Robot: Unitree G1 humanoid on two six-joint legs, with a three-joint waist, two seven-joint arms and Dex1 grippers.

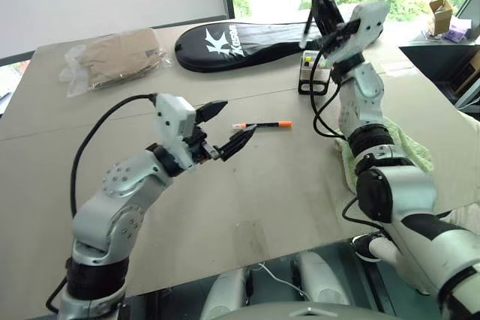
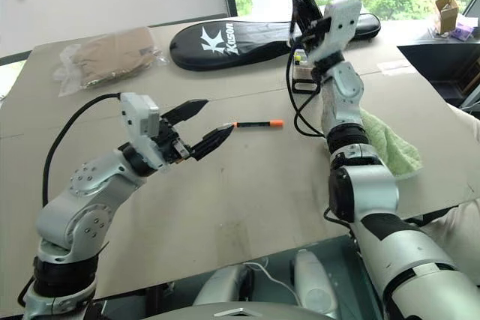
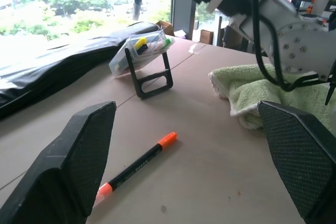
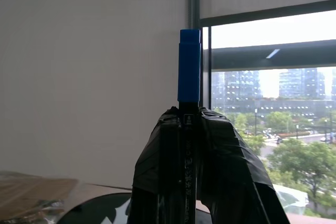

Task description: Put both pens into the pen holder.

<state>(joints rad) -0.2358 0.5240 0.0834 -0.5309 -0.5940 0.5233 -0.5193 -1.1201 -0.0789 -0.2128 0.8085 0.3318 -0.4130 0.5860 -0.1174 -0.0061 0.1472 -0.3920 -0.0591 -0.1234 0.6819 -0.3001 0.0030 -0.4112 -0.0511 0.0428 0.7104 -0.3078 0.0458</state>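
Upper right, the right gripper (image 1: 321,7) clamps the blue pen (image 1: 313,5) upright above the holder (image 1: 313,70). Centre frame, the orange pen (image 1: 262,124) lies just beyond the left gripper's (image 1: 226,127) spread fingers.

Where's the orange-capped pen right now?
The orange-capped pen lies flat on the table, just beyond the open left gripper, nearer than the pen holder.

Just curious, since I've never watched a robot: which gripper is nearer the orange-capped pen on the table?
Left. The left gripper hovers open right beside the orange-capped pen; the right gripper is raised far beyond it.
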